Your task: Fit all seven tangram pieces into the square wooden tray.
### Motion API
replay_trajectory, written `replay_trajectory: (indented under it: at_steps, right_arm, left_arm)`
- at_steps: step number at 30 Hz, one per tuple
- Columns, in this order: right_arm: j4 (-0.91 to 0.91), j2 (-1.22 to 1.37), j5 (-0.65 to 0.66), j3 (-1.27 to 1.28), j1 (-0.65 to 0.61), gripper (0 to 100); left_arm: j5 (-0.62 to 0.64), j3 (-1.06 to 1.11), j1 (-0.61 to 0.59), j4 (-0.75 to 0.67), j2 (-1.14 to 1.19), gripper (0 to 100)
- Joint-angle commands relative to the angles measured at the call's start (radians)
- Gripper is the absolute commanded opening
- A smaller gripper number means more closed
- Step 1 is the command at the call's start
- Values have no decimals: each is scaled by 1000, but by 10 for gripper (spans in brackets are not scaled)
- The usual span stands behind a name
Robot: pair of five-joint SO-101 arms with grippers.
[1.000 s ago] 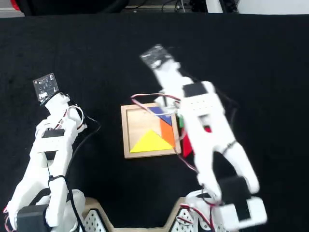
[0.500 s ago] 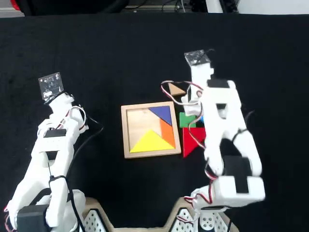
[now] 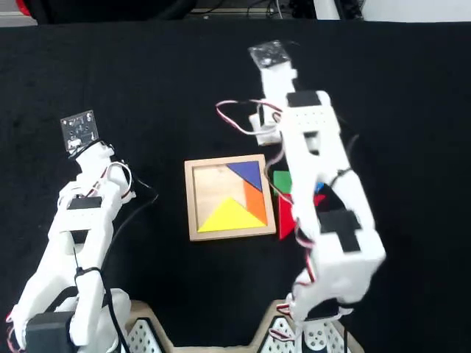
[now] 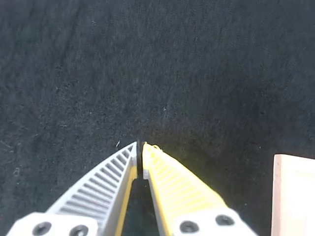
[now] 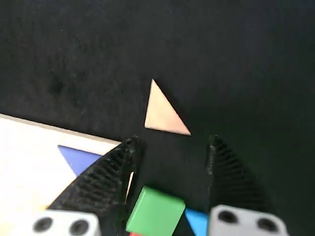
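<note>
**Right jaws spread behind the tan triangle, left jaws shut**

Your right gripper point(image 5: 172, 141) hovers over the black cloth point(image 5: 236, 49) with its jaws spread wide and empty. The tan triangle point(image 5: 164, 114) lies flat just ahead of the tips, roughly on the line between them, and touches neither. Back between the jaws, toward the wrist, sits the green piece point(image 5: 156, 212) with a light blue piece point(image 5: 197, 222) just beside it. Outside one jaw you have the wooden tray point(image 5: 34, 152) with the dark blue piece point(image 5: 81, 156) in it.

From above, the tray holds three pieces: the dark blue one, the orange piece point(image 3: 255, 200) and the yellow triangle point(image 3: 228, 215). The rest of its floor is bare wood. The green piece and the red piece point(image 3: 285, 219) lie on the cloth just outside the tray's edge, under your right arm.

Your left gripper point(image 4: 139, 146) has its jaws pressed together tip to tip and holds nothing. It is over bare cloth, and the tray's corner sits well apart on the yellow jaw's side.
</note>
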Motion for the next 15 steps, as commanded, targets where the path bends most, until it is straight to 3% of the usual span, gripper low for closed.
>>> replay_trajectory:
  at_steps: [1,6,15]
  right_arm:
    - [81,140,110,-216,-15,227]
    - [190,332,242,-432,-21,223]
    - [206,429,279,-526,-20,224]
  left_arm:
    - [-6,-4,10,-18,-31,33]
    - [-6,-4,10,-18,-31,33]
    - [-6,-4,10,-18,-31,33]
